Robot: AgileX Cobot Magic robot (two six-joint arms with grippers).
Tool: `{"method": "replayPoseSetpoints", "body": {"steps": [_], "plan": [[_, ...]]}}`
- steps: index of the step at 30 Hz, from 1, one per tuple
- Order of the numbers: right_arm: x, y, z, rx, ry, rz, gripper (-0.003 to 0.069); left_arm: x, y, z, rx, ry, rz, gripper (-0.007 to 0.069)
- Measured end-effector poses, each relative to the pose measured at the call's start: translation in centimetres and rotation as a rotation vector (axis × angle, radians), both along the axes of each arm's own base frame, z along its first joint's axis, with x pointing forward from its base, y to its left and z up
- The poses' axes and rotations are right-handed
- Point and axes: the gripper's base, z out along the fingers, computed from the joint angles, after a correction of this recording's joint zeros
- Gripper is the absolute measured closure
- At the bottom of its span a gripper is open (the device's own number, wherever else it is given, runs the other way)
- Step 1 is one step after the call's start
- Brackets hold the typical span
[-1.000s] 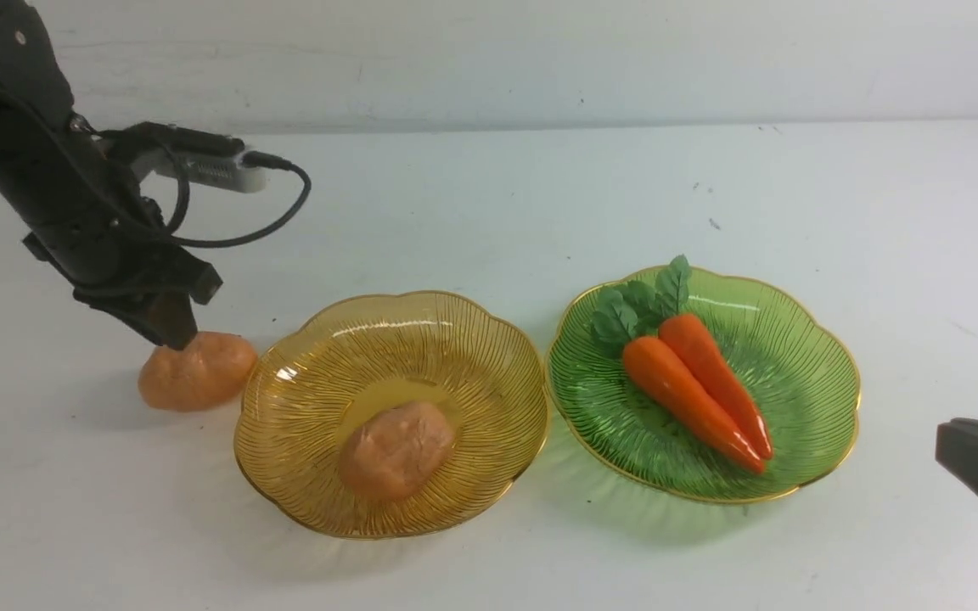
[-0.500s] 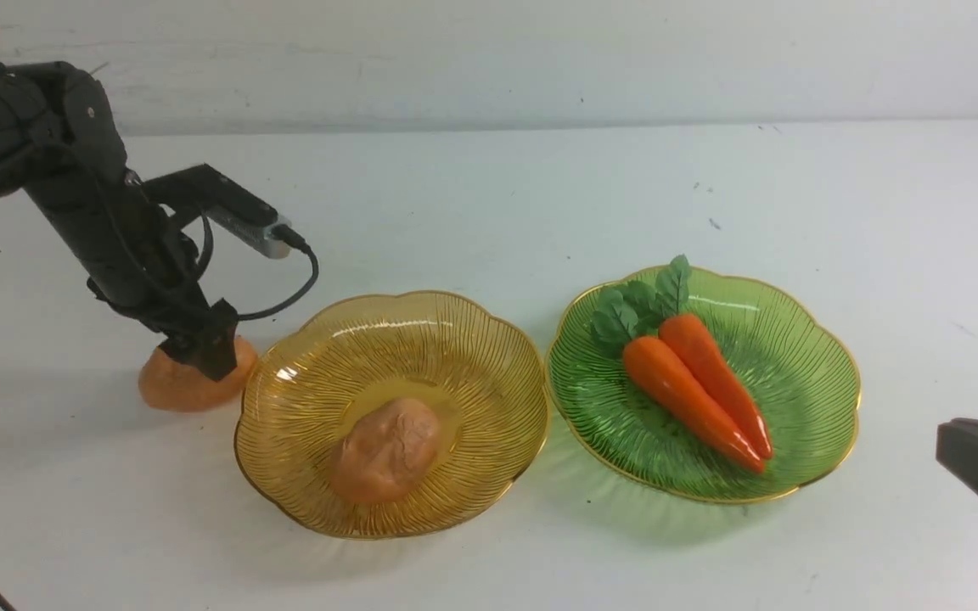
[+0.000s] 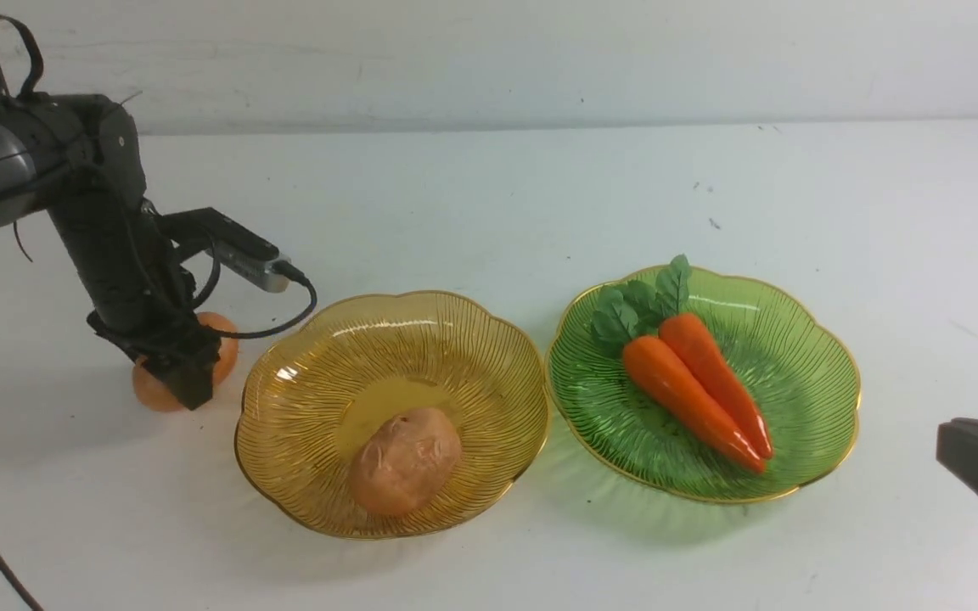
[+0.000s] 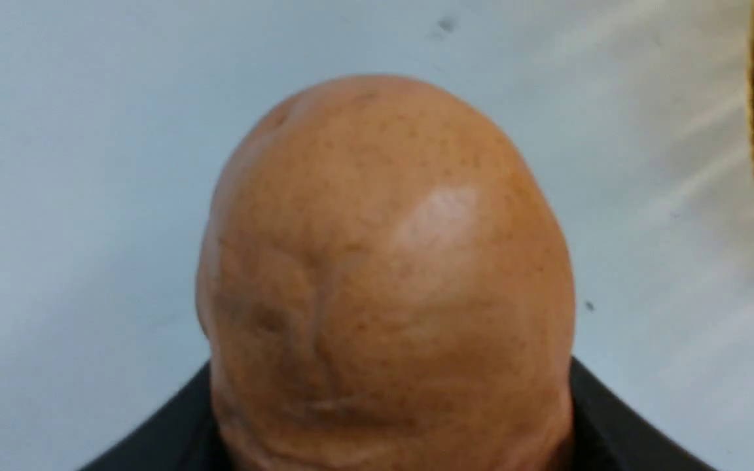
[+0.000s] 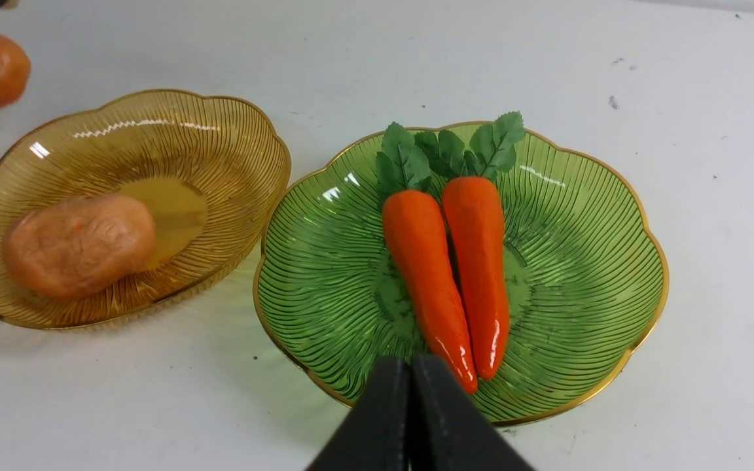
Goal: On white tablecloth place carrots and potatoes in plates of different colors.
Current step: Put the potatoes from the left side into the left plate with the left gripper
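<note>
- Gripping loose potato (image 3: 224,348) in left tool (image 3: 188,382), on white tablecloth (image 3: 489,212) just left of amber plate (image 3: 285,373); with right tool (image 5: 410,366) clenched, empty.
- Lift high enough to clear that plate's near side; release low, beside potato inside (image 3: 404,462).

Glossy plastic carrots (image 3: 684,397), dimpled potatoes (image 3: 405,461), ribbed translucent plates (image 3: 489,356), matt tablecloth (image 3: 540,195).
</note>
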Motion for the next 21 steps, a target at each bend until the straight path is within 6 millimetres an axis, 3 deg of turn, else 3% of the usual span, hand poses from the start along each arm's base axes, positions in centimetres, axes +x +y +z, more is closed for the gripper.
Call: {"method": "replayPoseSetpoints", "body": {"steps": [4,8,11,15,17,21], "plan": [[0.0,0.0,0.0,0.0,0.0,0.0,0.0674,0.6,-0.4,6.0,-0.079,-0.188,0.21,0.0217],[0.0,0.0,0.0,0.0,0.0,0.0,0.0674,-0.4,-3.4,8.7,-0.317,-0.199,0.304,0.022],[0.0,0.0,0.0,0.0,0.0,0.0,0.0674,-0.3,-6.9,8.0,-0.409,-0.149,0.266,0.022],[0.0,0.0,0.0,0.0,0.0,0.0,0.0674,0.0,-11.0,5.0,-0.395,-0.065,0.187,0.0195],[0.0,0.0,0.0,0.0,0.0,0.0,0.0674,0.3,-12.6,2.6,-0.356,-0.014,0.156,0.0153],[0.0,0.0,0.0,0.0,0.0,0.0,0.0674,0.7,-13.2,-0.1,-0.298,0.032,0.138,0.0026]]}}
